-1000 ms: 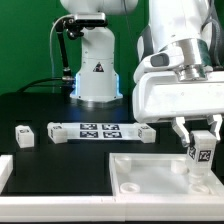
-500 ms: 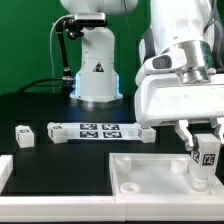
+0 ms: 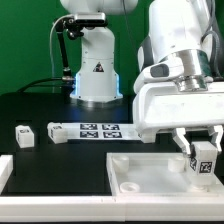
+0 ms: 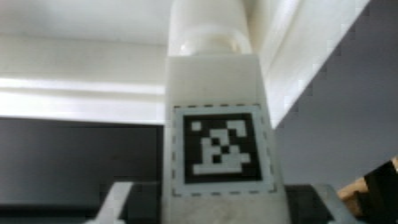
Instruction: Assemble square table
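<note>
My gripper [image 3: 203,156] is shut on a white tagged leg block [image 3: 204,160] and holds it upright over the right part of the white square slab [image 3: 150,172], its lower end at the slab. In the wrist view the leg [image 4: 221,140] fills the middle, tag facing the camera, held between the two fingers [image 4: 128,203]. A second small white leg block [image 3: 24,135] lies on the black table at the exterior view's left. The slab shows a raised rim and a recessed corner hole [image 3: 129,185].
The marker board [image 3: 96,131] lies mid-table in front of the robot base [image 3: 97,75]. A long white rail [image 3: 4,170] lies at the exterior view's left edge. A green wall stands behind.
The gripper with the leg has shifted slightly and turned a little; the leg's tag now sits a bit lower and more tilted than before.
</note>
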`<state>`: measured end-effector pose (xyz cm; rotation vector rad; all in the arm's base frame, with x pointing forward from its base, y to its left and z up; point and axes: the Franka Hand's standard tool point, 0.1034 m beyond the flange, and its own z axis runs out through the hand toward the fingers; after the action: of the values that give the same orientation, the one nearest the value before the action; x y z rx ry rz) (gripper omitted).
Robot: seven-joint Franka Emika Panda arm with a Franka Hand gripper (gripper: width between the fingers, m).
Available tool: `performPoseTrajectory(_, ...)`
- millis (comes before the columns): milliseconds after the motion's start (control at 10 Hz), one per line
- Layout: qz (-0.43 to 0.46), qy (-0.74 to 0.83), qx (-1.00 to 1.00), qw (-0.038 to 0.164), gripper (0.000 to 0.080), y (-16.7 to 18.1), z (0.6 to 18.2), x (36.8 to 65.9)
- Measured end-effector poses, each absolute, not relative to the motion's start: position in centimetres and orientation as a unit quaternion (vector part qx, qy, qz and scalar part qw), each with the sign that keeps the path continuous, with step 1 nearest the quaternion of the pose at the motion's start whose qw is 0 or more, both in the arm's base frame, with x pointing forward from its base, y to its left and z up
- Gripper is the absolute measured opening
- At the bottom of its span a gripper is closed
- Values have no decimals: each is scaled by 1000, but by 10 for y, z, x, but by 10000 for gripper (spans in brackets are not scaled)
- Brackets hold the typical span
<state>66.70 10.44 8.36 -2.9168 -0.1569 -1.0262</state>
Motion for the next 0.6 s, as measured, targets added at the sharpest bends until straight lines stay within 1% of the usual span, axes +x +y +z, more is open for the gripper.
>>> performPoseTrajectory(500, -327, -51, -943, 23, 291, 104, 83, 667)
performPoseTrajectory(600, -327, -51, -943, 23, 472, 104, 82, 667)
